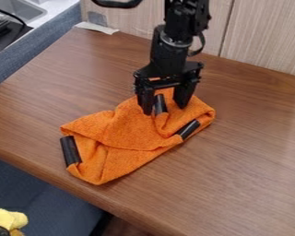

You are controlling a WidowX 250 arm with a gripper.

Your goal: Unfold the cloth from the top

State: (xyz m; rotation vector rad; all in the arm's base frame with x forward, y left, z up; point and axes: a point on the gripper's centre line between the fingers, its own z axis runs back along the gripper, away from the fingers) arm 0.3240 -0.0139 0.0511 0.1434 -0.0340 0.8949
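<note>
The orange cloth (128, 131) lies on the brown wooden table (248, 179), in the middle of the picture and a bit to the left. It is bunched up and folded over itself. One end goes down to the lower left, and the other end sits up near the gripper (163, 109). A big soft flap lies across the cloth, and there is a small fold under the gripper.

The cloth has black patches on it. One black patch (70, 150) is at its left end. Another black patch (188, 129) is on its right side, tilted. A third black patch (160, 104) stands up between the jaws.

The black arm (168, 53) comes in from the top of the picture. The gripper points down over the upper part of the cloth. Its jaws are wide apart, one on each side of the third patch. I can't tell if the tips touch the cloth.

A wall (261, 37) with thin stripes is behind the table. A grey sink (20, 10) is in the upper left corner. A yellow toy (5, 218) is in the lower left corner.
</note>
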